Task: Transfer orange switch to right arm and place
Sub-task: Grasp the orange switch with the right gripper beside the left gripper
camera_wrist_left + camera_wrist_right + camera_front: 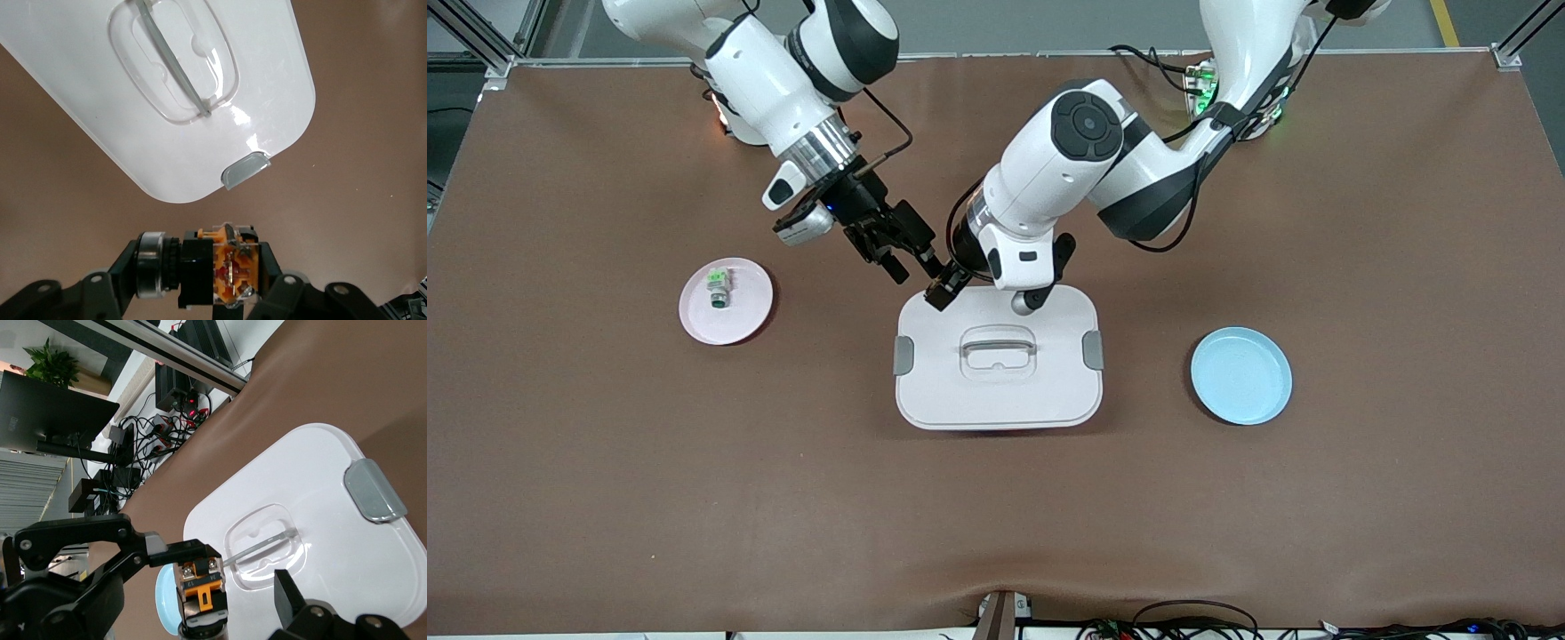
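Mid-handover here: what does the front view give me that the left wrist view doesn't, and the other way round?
Front view only: the pink plate carrying the grey-and-green switch, the empty blue plate, and the right gripper reaching in over the table beside the white lid.

Left wrist view only: the left gripper with its fingers shut on the orange switch, showing the orange section and its metal contacts up close.

Both: the white lid with its grey clips, and the brown table.

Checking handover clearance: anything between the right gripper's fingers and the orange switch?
Nothing. In the right wrist view, the orange switch, held by the left gripper, sits beside the right gripper's finger with only open air between, above the white lid.
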You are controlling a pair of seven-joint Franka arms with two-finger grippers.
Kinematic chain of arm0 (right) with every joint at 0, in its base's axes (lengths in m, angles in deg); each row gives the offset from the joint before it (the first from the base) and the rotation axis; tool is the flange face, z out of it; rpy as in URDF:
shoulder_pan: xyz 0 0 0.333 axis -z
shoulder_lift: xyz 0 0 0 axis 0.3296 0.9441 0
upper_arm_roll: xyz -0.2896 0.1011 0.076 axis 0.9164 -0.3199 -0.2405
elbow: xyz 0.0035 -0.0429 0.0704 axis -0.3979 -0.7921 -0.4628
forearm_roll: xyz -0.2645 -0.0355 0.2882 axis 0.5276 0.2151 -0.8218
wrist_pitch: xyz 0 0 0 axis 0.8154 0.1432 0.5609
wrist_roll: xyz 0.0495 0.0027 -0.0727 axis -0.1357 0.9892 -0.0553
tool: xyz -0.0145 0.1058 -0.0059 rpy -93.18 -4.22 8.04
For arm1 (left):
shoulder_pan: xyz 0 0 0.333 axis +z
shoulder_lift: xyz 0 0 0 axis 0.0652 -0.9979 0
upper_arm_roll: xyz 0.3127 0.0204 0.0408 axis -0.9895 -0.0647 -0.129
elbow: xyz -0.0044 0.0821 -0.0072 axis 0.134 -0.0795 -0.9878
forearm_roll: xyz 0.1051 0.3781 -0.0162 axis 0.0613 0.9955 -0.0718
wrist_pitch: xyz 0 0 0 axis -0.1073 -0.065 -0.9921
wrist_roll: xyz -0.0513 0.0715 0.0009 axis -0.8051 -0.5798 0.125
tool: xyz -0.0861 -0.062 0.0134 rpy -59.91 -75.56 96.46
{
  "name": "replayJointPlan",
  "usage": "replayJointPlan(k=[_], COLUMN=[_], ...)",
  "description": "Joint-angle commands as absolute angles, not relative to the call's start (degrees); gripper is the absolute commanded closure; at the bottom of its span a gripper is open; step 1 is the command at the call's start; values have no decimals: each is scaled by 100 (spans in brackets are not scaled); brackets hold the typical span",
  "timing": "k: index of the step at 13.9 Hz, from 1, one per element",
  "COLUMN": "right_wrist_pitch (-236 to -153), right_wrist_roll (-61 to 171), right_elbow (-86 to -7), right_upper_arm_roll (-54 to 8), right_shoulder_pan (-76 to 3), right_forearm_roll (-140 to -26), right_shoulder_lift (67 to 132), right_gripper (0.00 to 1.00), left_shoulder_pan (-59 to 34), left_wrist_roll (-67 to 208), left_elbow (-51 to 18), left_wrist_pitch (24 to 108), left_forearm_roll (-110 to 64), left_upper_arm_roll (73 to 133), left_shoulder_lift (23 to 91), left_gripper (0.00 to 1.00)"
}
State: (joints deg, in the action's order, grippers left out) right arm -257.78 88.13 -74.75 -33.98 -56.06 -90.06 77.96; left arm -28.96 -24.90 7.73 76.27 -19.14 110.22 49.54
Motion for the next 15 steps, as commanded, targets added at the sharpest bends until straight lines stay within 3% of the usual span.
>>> replayJointPlan(k=[1, 13, 15], right_wrist_pitch=[-26028, -26267, -26267], right_wrist_roll=[8650, 8519, 8519], right_elbow=[-7300, -7353, -7344], right_upper_arm_roll=[-3340, -3340, -3340], right_shoulder_pan=[-5826, -5897, -5923], right_forearm_roll=[-9209, -9209, -9209], right_shoulder_lift=[8047, 8233, 8233], right_gripper=[0, 0, 43], left_shoulder_pan=[-2967, -2967, -2967], left_wrist_roll=[-2394, -2421, -2421], left_elbow=[996, 996, 996], left_wrist_pitch=[7681, 7699, 7699], left_forearm_roll=[-1986, -1986, -1986], left_upper_arm_roll=[11026, 11052, 11052], left_shoulder_lift=[4831, 4831, 4831], left_gripper=[100, 100, 100])
